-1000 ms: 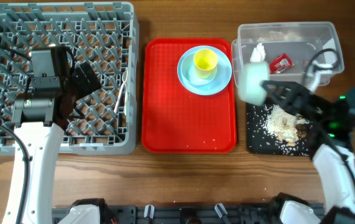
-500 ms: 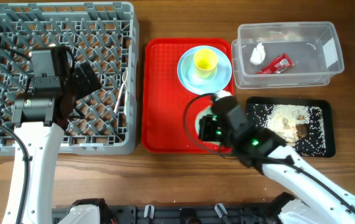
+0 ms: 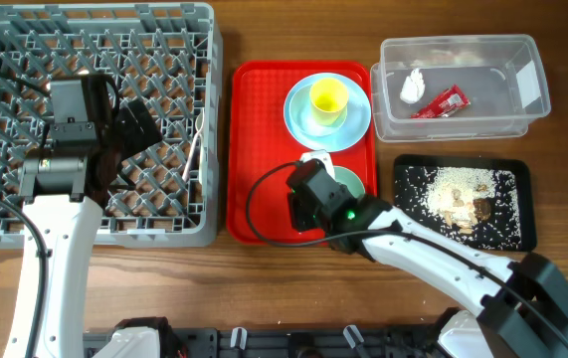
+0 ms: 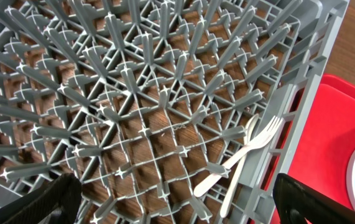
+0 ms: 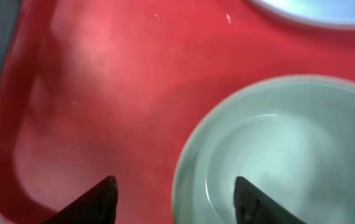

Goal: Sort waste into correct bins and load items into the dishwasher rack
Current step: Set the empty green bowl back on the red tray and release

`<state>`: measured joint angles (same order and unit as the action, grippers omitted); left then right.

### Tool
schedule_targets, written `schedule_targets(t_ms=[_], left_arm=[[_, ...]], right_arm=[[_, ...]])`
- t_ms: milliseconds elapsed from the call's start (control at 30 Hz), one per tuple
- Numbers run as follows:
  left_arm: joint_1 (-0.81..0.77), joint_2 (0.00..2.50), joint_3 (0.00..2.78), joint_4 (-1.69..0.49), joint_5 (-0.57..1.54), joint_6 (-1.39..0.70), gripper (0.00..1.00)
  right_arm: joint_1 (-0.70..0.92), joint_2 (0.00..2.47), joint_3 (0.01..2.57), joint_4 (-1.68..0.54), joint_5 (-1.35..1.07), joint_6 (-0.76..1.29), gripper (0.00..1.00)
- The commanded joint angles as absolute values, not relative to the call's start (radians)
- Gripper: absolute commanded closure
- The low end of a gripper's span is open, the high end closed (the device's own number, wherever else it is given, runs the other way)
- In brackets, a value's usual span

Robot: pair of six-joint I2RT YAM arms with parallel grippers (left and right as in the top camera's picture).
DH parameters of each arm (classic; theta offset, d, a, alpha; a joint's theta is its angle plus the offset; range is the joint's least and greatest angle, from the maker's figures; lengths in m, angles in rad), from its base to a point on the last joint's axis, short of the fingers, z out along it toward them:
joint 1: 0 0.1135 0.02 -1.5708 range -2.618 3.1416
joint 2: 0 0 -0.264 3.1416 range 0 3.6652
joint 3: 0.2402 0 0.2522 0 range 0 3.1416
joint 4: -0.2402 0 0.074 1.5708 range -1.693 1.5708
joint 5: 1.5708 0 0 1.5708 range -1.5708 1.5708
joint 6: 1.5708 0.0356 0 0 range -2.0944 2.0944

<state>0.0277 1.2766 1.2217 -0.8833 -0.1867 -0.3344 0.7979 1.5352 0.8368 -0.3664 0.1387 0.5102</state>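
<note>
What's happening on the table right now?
The right gripper is over the mint-green bowl on the red tray, jaws open astride its rim. The yellow cup stands on the light blue plate on that tray. The left gripper hangs open above the dishwasher rack, where the fork and spoon already lie. The wrapper and napkin are in the clear tub, food scraps on the black tray.

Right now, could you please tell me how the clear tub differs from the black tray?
The clear tub is see-through with tall walls; the black tray is dark and shallow. The tub holds a napkin and red wrapper; the tray holds rice scraps. Both are rectangular.
</note>
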Motion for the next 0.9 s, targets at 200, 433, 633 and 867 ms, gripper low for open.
schedule_targets(t_ms=[200,433,633,867], left_arm=[[0.033,1.277,1.225,-0.881,-0.196,-0.318,0.00],[0.033,1.277,1.225,-0.881,-0.196,-0.318,0.00],[0.033,1.277,1.225,-0.881,-0.196,-0.318,0.00],[0.033,1.277,1.225,-0.881,-0.196,-0.318,0.00]], right_arm=[[0.709,1.435,1.190,-0.662,0.150,0.416,0.28],[0.439,1.436,1.176,-1.071,0.280,0.658,0.61],[0.367,1.437,0.999,-0.943,0.236,0.580,0.65],[0.367,1.450,0.910,-0.803,0.250,0.459,0.74]])
